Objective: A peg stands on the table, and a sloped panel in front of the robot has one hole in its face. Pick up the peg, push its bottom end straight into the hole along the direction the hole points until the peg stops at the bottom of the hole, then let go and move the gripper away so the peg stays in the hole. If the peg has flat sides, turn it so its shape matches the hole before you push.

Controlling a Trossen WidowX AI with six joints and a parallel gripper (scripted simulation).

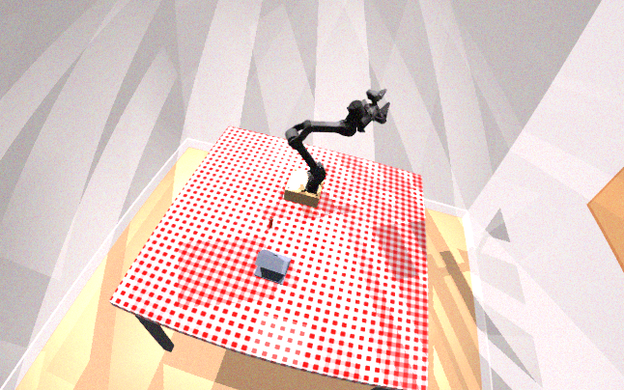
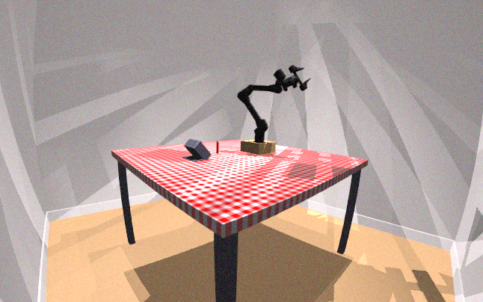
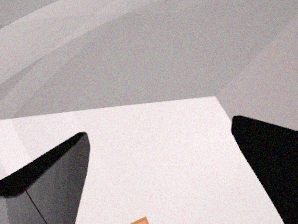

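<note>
A small thin reddish-brown peg (image 1: 270, 223) (image 2: 217, 146) stands upright on the table (image 1: 338, 309) (image 2: 224, 202). A blue-grey sloped panel block (image 1: 273, 264) (image 2: 198, 149) sits on the table beyond the peg, seen from the arm's base. Its hole cannot be made out clearly in either the top or the exterior view. My gripper (image 1: 387, 98) (image 2: 307, 74) (image 3: 162, 131) is open and empty, raised high and well off to the side of the peg and the block. The wrist view shows both fingers wide apart with nothing between them, and neither peg nor panel.
The arm stands on a wooden base block (image 1: 301, 197) (image 2: 258, 146) on the red-and-white checked table, with the peg between this base and the panel block. Pale walls surround the table, and shadows lie across the cloth.
</note>
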